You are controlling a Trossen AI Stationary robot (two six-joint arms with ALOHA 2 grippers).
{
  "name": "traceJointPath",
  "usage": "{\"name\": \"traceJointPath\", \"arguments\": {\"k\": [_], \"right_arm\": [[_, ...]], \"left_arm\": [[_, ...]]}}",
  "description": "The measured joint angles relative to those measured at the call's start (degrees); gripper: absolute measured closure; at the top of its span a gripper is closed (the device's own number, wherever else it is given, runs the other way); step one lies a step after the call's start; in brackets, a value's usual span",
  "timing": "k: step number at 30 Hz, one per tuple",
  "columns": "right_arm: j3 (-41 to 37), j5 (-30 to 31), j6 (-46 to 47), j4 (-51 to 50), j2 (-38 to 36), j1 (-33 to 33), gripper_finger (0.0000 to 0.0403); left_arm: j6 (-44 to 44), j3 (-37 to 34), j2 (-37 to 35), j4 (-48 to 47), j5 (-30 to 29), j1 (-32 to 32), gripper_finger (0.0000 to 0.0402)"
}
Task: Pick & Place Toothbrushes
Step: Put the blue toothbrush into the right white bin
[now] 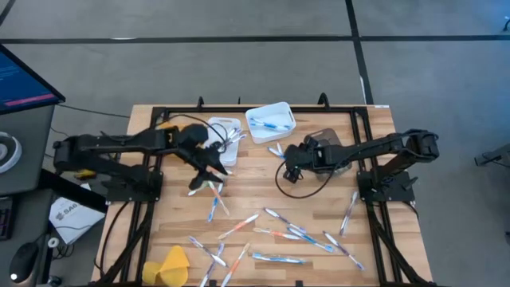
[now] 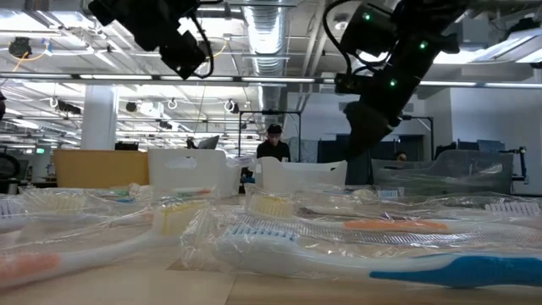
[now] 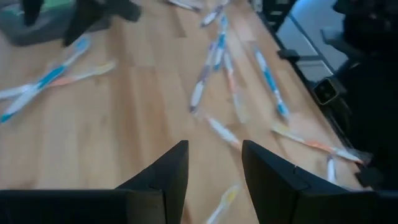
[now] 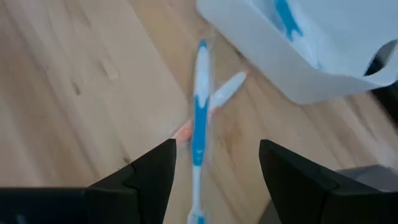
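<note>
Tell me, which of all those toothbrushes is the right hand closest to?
The blue-and-white toothbrush lying crossed over another beside the white bin, straight ahead of the right hand. The rest lie scattered farther down the table.

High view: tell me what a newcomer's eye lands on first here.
First the scatter of toothbrushes across the near half of the wooden table. Next the white bin at the far edge, tilted, with blue-handled brushes inside. Then the two dark arms meeting mid-table: the left tool hangs open over the brushes, the right tool open above a blue toothbrush beside the bin.
</note>
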Motion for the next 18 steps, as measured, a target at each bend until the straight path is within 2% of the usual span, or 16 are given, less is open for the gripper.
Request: {"name": "traceJointPath", "arguments": {"k": [11, 18], "right_arm": [[0.1, -1.8, 0.0, -0.3, 3.2, -0.8, 0.0177], [1.0, -1.8, -0.4, -0.9, 6.9, -1.6, 0.0177]], "left_arm": [[-2.6, 0.0, 5.5, 8.5, 0.0, -12.7, 0.0260], [-3.1, 0.0, 7.2, 9.6, 0.0, -18.9, 0.0260]]}}
